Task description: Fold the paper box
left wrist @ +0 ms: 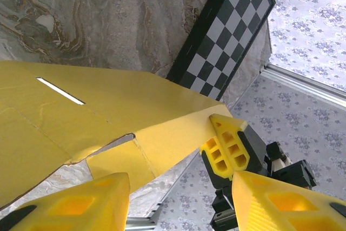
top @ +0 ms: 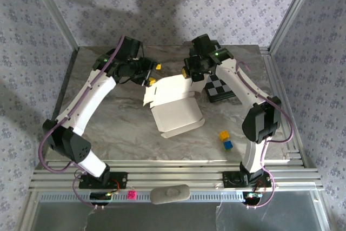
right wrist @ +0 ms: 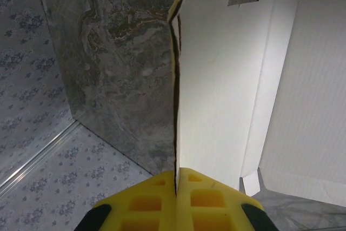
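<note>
The paper box (top: 175,109) lies mid-table, white side up, its far right flap pinched flat in the closed jaws of the right gripper (right wrist: 175,179). The left gripper (left wrist: 181,193) waits beside the far left flap with jaws half-wide, gripping nothing. Held on one side only, the thin card could twist and crease off its fold lines.

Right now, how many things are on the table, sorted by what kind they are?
paper box: 1
chequered board: 1
small cubes: 2, a yellow cube and a blue cube
Total: 4
</note>
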Controlling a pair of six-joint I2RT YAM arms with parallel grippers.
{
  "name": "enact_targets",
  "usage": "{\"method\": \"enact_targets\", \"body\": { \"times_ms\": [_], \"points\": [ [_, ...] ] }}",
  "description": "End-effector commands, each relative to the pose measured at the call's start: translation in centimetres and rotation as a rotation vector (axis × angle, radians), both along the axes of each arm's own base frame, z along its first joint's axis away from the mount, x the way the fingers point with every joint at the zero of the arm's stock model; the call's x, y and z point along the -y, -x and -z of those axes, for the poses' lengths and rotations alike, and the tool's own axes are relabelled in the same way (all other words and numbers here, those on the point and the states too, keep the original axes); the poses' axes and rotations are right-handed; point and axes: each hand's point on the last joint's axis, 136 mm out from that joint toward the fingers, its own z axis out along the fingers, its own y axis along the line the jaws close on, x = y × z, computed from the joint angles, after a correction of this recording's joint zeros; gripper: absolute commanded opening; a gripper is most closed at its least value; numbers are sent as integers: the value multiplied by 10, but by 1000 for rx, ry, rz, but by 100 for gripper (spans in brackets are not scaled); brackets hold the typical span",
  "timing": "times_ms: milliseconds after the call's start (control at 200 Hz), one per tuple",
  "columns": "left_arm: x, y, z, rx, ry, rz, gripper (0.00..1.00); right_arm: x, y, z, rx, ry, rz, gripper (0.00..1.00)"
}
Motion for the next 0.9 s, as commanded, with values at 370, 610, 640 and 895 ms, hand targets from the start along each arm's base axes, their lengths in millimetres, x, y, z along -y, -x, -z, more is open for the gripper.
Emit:
{"method": "enact_targets", "body": {
  "times_ms": [370,610,640,895],
  "points": [
    [15,10,28,-83,-28,29,54,5,2,-13,2,-16,28,0],
    [20,10,33,-94,-29,30,52,4,3,-12,11,-21,28,0],
    [20,10,34,-97,-27,24,51,3,3,-12,13,-24,26,0],
    [19,5,31,-88,-14,-11,30,-1,4,-13,19,-31,16,0]
  ]
}}
